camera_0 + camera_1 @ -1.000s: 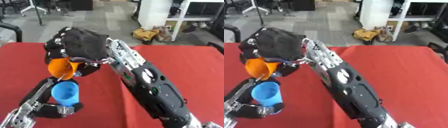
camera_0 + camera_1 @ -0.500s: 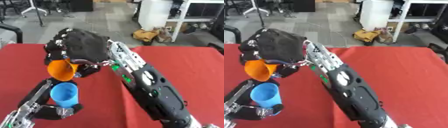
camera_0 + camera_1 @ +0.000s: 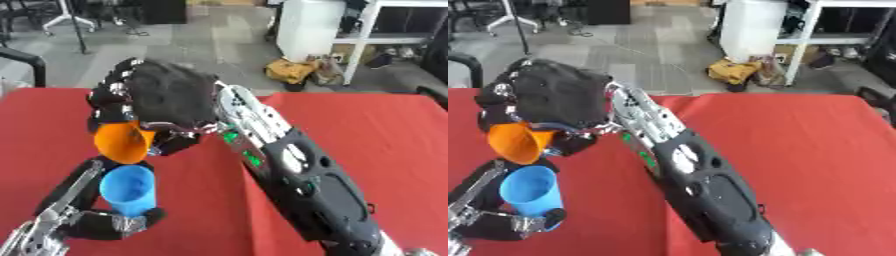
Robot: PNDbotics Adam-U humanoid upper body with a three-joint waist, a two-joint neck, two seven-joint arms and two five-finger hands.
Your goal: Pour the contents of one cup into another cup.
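Mid-pour: orange cup tipped over blue cup

The right hand, fingers curled round the orange cup, holds it tilted with its mouth down and toward the near left, just above the blue cup. The left hand wraps the blue cup's base at the near left, upright over the red table. No contents are visible in either cup, so I judge the pour underway or nearly done; righting and setting down the 2 cups remains.

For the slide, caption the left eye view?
Right hand tips orange cup over blue cup held by left hand.
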